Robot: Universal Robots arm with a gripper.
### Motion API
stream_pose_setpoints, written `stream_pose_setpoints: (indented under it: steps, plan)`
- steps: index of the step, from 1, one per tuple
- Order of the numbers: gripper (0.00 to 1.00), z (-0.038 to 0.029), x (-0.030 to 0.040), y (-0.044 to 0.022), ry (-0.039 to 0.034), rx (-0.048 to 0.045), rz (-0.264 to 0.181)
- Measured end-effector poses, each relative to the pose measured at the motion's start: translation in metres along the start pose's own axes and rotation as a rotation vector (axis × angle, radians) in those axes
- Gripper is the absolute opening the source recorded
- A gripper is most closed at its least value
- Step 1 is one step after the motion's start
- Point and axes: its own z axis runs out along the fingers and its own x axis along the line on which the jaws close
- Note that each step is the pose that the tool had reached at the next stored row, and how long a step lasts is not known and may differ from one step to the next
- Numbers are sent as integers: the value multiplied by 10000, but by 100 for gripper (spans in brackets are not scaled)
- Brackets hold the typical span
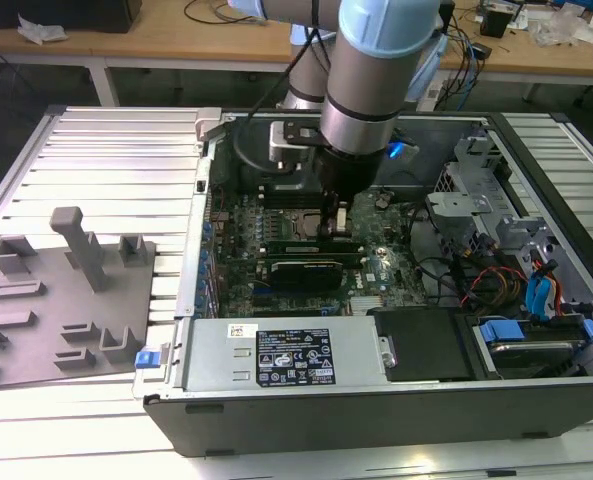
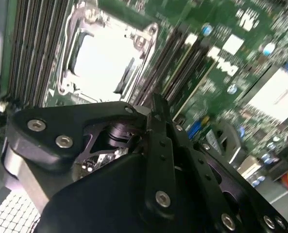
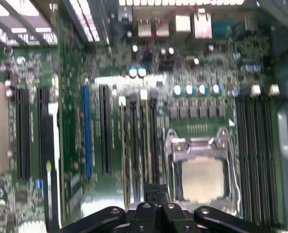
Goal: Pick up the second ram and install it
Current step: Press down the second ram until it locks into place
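In the exterior view my gripper [image 1: 334, 228] reaches down into the open computer case [image 1: 376, 420], just above the motherboard [image 1: 238, 235] and beside the processor socket [image 1: 288, 222]. A thin green strip, the second ram [image 1: 296, 240], runs along the memory slots right under the gripper's tip. The gripper is closed but does not grasp the strip. In the first wrist view the gripper [image 3: 151, 194] hangs over the long memory slots [image 3: 134, 141], next to the socket [image 3: 202, 174]. In the second wrist view the black gripper [image 2: 157, 109] covers the slots beside the socket [image 2: 102, 58].
A black expansion card [image 1: 311, 270] lies just in front of the slots. The power supply [image 1: 276, 355] spans the case front, and drive cages [image 1: 476, 200] and cables [image 1: 496, 280] crowd the exterior view's right. A grey fixture tray [image 1: 66, 290] sits outside the case on the left.
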Motion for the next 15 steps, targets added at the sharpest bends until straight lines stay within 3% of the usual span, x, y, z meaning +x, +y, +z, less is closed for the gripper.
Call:
stream_pose_setpoints:
  steps: [1, 2, 4, 5, 6, 7, 11, 13, 15]
  plan:
    - [11, 3, 2, 36, 8, 0, -2]
    - [11, 11, 7, 118, 17, 2, 0]
    - [11, 21, 10, 193, 28, 3, 0]
    - [11, 30, 15, 265, 36, 4, 0]
    - [11, 53, 22, 387, 49, 8, 0]
    - [11, 67, 26, 424, 59, 8, 1]
    - [11, 129, 30, 447, 67, 4, 2]
    - [11, 115, 27, 443, 46, 12, 3]
    - [11, 87, 23, 363, 57, 7, 2]
